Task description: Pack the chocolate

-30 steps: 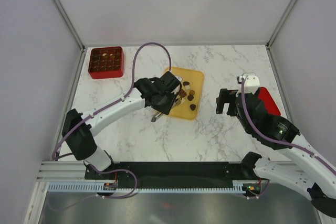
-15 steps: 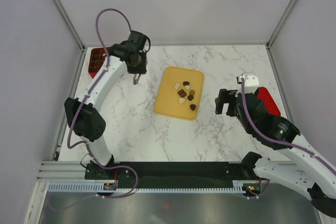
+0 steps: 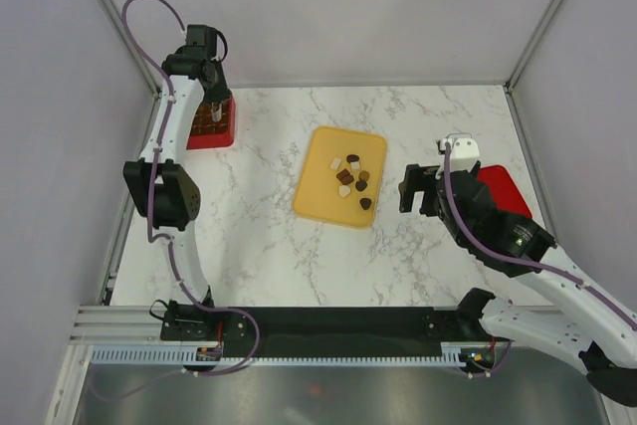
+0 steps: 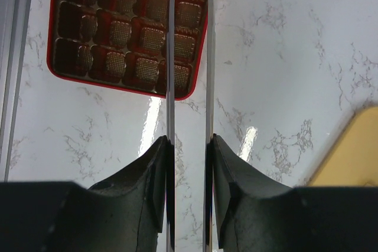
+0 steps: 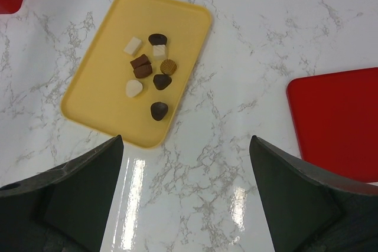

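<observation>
Chocolate (image 5: 143, 71) lies mostly on a flat yellow tray (image 5: 100, 87) near the middle of the white marbled worktop (image 5: 266, 22): nine small pieces, dark brown, lighter brown and cream, in a loose cluster toward the tray's right side. A couple of cream pieces also show in the back row of a red box (image 4: 118, 33) with grid compartments, at the far left corner of the worktop. My left hand (image 3: 212, 108) hangs over that box's right edge, its two long thin fingers (image 4: 170, 57) nearly parallel with a narrow gap between them. A dark shape sits between the tips at the picture's edge, and I cannot tell whether it is a gripped piece. My right hand (image 5: 185, 140) is spread wide and holds nothing, hovering above bare worktop just right of the tray, with a flat red lid (image 5: 336, 122) lying further to its right.
</observation>
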Controlling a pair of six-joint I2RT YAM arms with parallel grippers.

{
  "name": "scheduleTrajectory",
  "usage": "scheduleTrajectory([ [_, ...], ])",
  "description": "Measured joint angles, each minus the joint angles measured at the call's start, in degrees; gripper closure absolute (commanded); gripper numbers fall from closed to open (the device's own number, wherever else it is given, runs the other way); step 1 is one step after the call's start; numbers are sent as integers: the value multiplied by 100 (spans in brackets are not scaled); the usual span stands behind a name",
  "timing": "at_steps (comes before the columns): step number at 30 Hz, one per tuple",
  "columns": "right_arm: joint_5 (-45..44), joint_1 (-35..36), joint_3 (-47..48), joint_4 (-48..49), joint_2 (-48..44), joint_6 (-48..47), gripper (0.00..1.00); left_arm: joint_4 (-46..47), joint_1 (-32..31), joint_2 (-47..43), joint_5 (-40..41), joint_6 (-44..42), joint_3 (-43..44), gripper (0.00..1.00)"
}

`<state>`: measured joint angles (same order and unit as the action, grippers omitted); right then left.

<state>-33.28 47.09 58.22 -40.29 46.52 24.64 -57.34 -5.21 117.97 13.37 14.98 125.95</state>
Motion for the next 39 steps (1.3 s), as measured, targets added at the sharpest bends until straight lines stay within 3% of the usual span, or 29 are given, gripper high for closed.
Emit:
scheduleTrajectory([
  [20, -20, 0, 0, 219, 229, -98, 4, 98, 140, 715, -24, -149, -87, 63],
  [39, -26, 0, 0, 219, 190, -155, 4, 186, 138, 710, -42, -232, -299, 49],
])
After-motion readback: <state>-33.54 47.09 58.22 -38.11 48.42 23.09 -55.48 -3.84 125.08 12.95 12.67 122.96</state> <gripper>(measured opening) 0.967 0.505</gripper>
